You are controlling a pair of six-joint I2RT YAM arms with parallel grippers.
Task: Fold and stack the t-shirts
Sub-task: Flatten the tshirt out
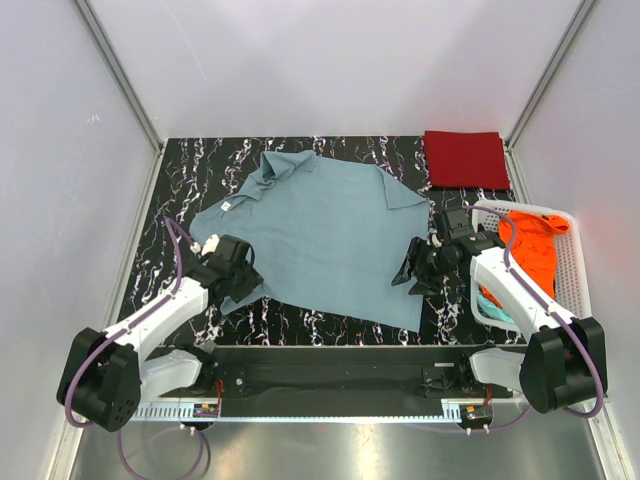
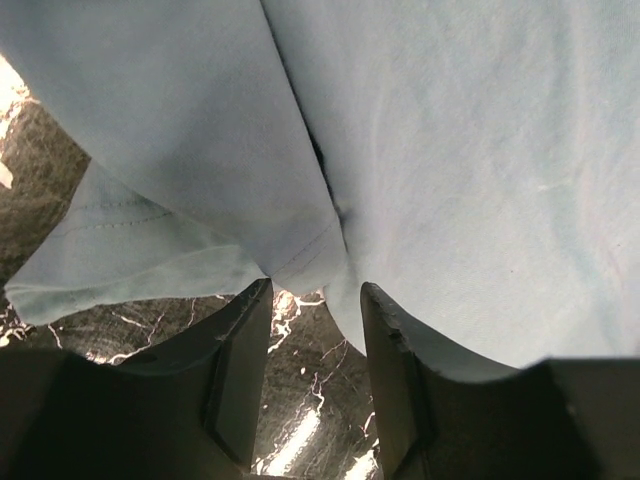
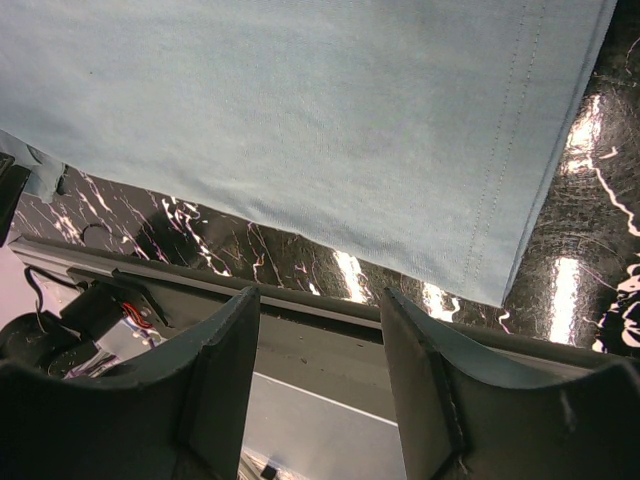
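A grey-blue t-shirt lies spread flat on the black marble table, collar toward the back left. My left gripper sits at its near-left edge, by the sleeve. In the left wrist view this gripper is open, with bare marble between its fingers and the cloth just past the tips. My right gripper hangs over the shirt's near-right part. It is open and empty, above the hem corner. A dark red t-shirt lies folded at the back right.
A white slatted basket stands at the right edge, holding an orange t-shirt and a teal one. The table's front rail shows under the right gripper. Pale walls close in the back and both sides.
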